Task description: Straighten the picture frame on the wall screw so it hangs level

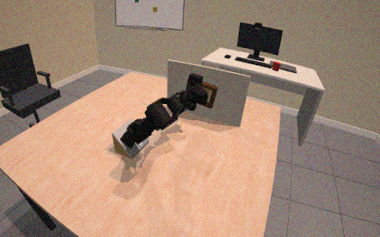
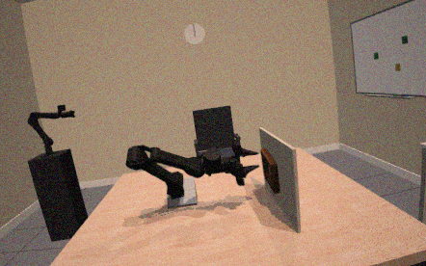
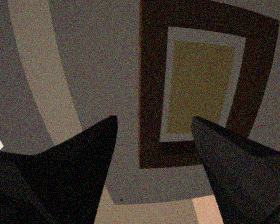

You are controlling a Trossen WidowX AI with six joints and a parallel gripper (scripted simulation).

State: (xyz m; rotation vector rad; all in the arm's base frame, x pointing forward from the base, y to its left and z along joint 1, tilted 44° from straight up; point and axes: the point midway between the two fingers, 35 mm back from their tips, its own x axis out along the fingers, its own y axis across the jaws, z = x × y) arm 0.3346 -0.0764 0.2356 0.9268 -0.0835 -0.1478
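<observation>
– How's the arm (image 1: pixel 157 115) (image 2: pixel 176 161) set?
– Bent at its joints, reaching forward above its base.
– And the gripper (image 1: pixel 205 100) (image 2: pixel 258 160) (image 3: pixel 155 121)?
– Open, its two fingers (image 2: pixel 248 172) well apart, tips pointing ahead, nothing between them.

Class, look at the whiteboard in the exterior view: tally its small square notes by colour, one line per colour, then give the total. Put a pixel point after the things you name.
Green notes (image 2: pixel 404 39): 2
Yellow notes (image 2: pixel 397 66): 1
Total: 3
</observation>
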